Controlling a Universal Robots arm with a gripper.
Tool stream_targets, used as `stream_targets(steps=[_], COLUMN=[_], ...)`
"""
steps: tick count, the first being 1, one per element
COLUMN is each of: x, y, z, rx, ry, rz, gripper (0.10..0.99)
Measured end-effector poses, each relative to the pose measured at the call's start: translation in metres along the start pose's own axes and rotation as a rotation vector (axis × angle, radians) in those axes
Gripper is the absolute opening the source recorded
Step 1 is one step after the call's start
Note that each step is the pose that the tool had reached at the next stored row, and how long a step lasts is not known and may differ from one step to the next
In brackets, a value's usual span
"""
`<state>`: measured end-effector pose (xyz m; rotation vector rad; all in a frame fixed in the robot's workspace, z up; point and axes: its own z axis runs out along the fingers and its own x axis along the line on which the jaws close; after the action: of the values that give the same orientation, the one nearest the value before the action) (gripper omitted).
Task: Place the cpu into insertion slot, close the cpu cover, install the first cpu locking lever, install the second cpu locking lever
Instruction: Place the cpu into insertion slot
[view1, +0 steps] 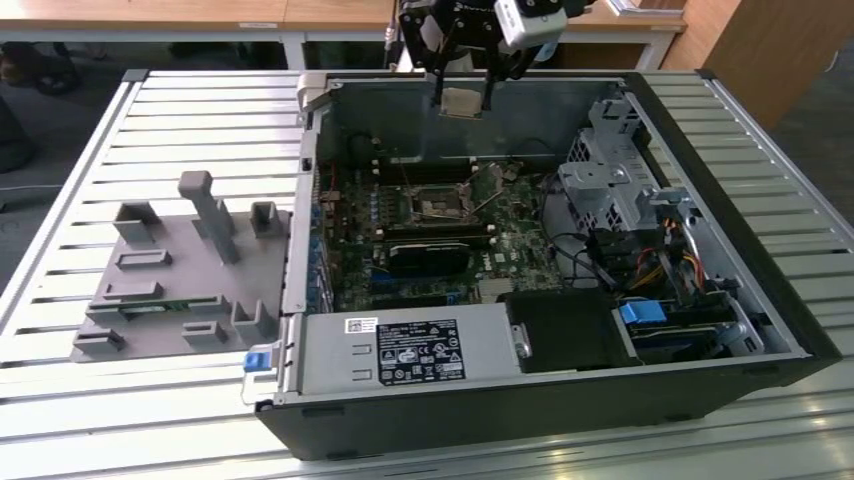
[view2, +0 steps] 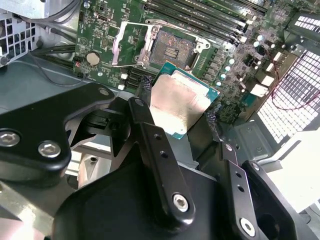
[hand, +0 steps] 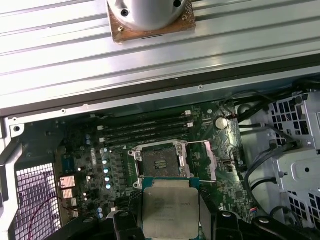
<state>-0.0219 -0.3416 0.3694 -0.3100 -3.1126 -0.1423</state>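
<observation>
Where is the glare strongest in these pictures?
In the second wrist view the cpu shines pale; in the exterior view the slatted table glares white in the foreground; in the first wrist view the insertion slot looks dark.

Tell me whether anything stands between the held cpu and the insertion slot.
Nothing visible does. The gripper holds the cpu above the board; the insertion slot lies bare, and the cpu cover is swung open beside it.

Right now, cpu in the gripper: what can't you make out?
- cpu underside, in the gripper: faces away in both wrist views.
- insertion slot pins: too small in the exterior view.
- motherboard edge: hidden behind the power supply, exterior view.
</observation>
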Motion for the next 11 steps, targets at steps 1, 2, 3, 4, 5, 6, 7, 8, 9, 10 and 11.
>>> stream_targets(steps=[1,2,3,4,5,6,7,8,9,10,11], x=[0.0,0.0,0.0,0.0,0.0,0.0,0.0,0.0,0.0001,0.0001,0.0001], y=[0.0,0.0,0.0,0.0,0.0,0.0,0.0,0.0,0.0,0.0,0.0], z=[0.0,0.0,0.0,0.0,0.0,0.0,0.0,0.0,0.0,0.0,0.0], rx=[0.0,0.0,0.0,0.0,0.0,0.0,0.0,0.0,0.0,0.0,0.0], ry=[-0.0001,-0.0002,-0.0004,-0.0005,-0.0007,-0.0008,-0.0009,-0.001,-0.0011,-0.0013,-0.0014], rz=[0.002,0.003,0.005,0.006,0.008,0.009,0.01,0.012,0.013,0.014,0.016], gripper=[0.541,0.541,0.541,0.541,0.541,0.541,0.541,0.541,0.541,0.541,0.541])
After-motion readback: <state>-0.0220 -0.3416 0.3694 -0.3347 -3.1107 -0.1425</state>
